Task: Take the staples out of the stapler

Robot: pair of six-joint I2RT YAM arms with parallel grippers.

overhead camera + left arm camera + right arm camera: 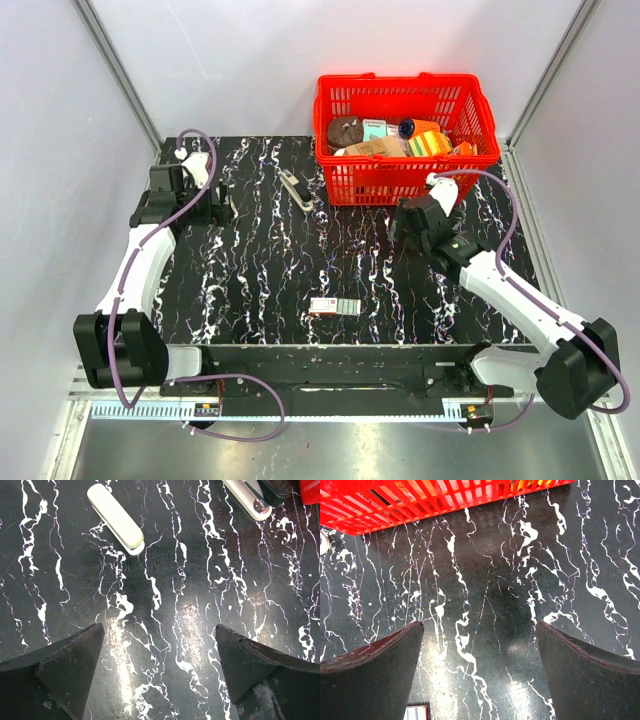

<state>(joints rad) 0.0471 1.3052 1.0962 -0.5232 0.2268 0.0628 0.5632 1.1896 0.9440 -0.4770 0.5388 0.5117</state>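
Observation:
A white stapler (116, 516) lies on the black marbled table, ahead and to the left of my left gripper (159, 630); in the top view it (232, 206) is mostly hidden by that gripper (216, 208). A second pale stapler with a metal part (247, 497) lies nearer the red basket, also seen from above (297, 188). My left gripper is open and empty above bare table. My right gripper (479, 626) is open and empty, in front of the basket in the top view (401, 222).
A red basket (404, 135) with several items stands at the back right, and its wall shows in the right wrist view (420, 505). A small staple box (334, 306) lies near the table's front middle; its corner shows in the right wrist view (417, 712).

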